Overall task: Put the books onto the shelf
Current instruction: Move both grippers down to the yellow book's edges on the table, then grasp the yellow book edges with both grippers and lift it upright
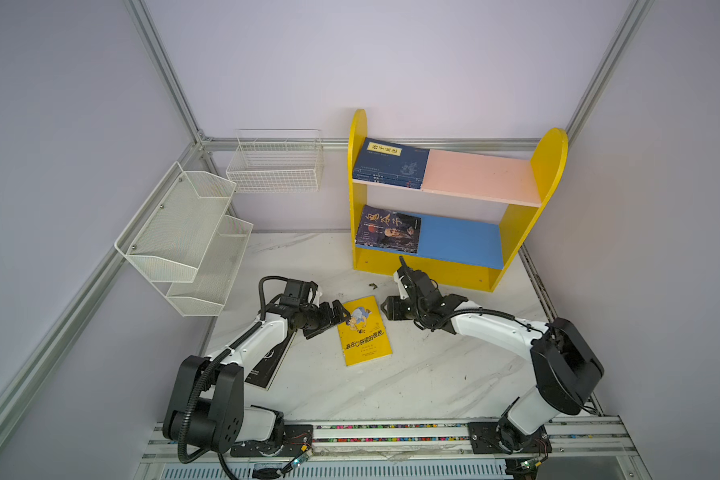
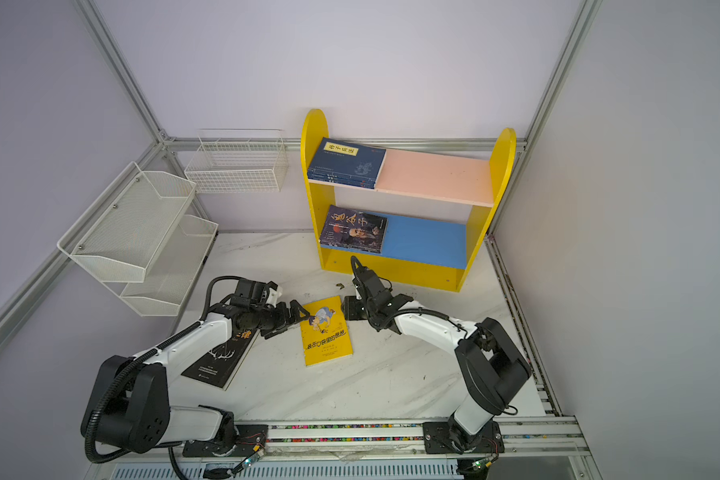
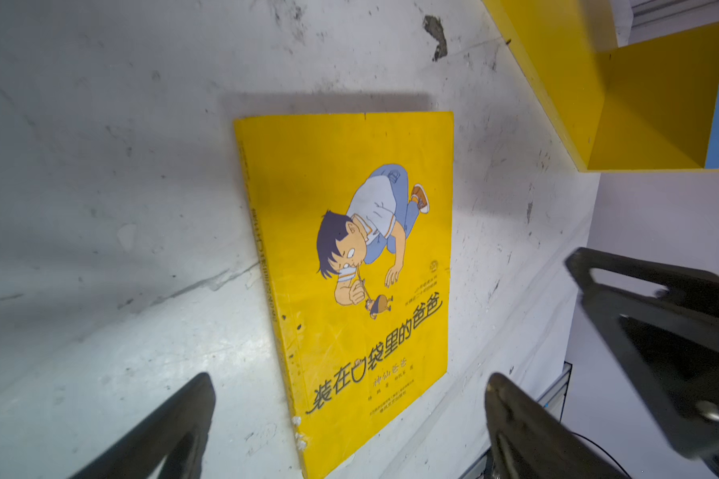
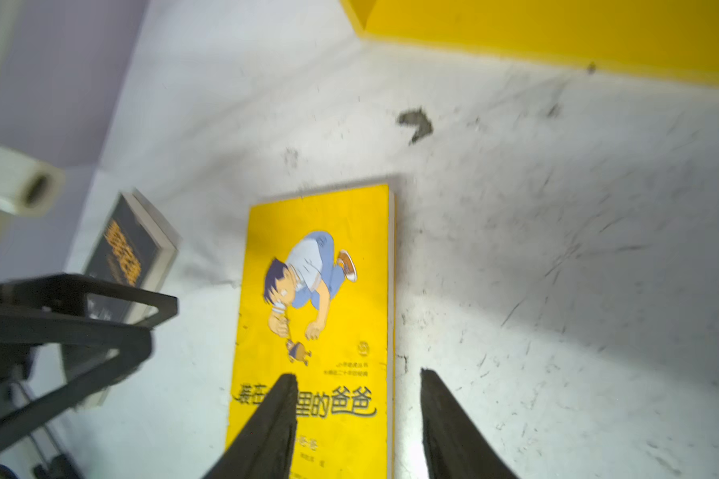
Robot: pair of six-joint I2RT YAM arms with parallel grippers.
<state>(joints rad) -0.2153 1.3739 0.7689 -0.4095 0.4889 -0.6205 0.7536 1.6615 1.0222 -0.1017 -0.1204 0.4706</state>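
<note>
Yellow book (image 1: 364,332) lies between our left jaws and right jaws, both open and empty; next we pinch its edge.

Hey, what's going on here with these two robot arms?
The robot is shelving books. The open left gripper and open right gripper flank the yellow book, lying flat on the table, ungripped. A black book also lies on the table. The shelf holds navy books on its pink board, a dark book on its blue board.
</note>
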